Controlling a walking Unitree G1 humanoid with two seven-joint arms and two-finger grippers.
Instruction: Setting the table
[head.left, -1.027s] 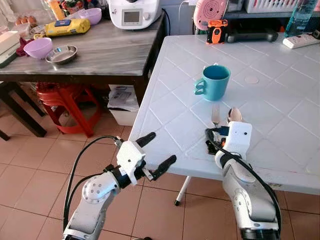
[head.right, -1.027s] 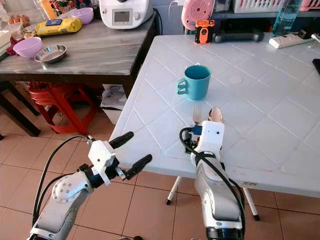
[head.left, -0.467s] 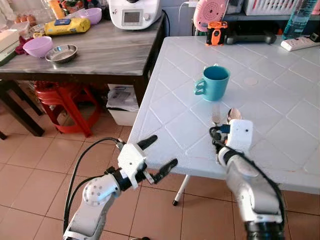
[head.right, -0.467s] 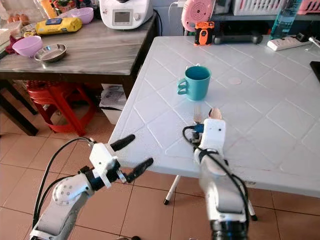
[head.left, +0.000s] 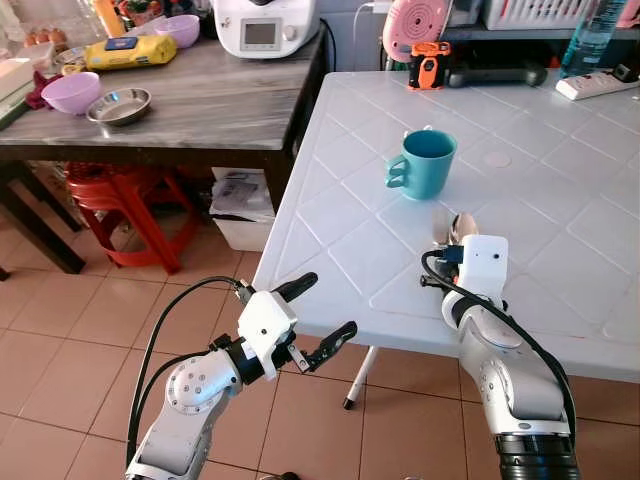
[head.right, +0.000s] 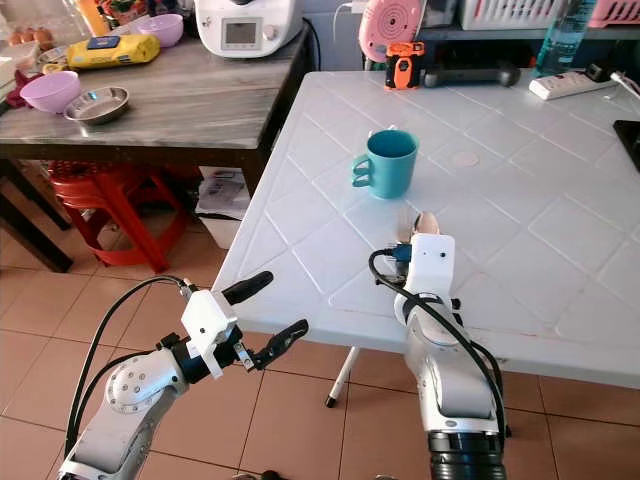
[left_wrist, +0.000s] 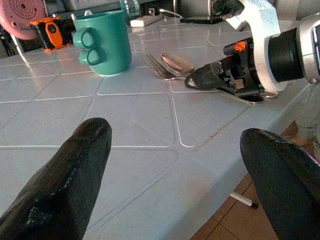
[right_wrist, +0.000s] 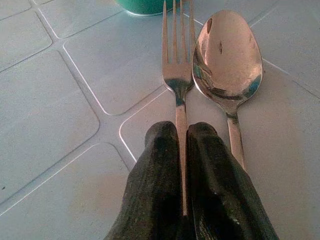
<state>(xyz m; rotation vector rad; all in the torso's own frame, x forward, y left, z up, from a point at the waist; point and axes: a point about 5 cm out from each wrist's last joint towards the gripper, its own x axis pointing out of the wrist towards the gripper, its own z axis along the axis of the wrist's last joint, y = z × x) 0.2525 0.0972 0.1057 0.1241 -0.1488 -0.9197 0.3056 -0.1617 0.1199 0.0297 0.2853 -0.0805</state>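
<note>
The right gripper (right_wrist: 182, 150) lies low on the white table (head.left: 560, 190) near its front edge, its two black fingers pinched together on the handle of the fork (right_wrist: 177, 60). The fork lies flat with its tines toward the teal mug (head.left: 424, 163), which stands nearer the table's middle. A spoon (right_wrist: 228, 55) lies just beside the fork, bowl up. The left gripper (head.left: 315, 318) hangs off the table's front left corner over the tiled floor (head.left: 60, 330), fingers spread wide and holding nothing.
</note>
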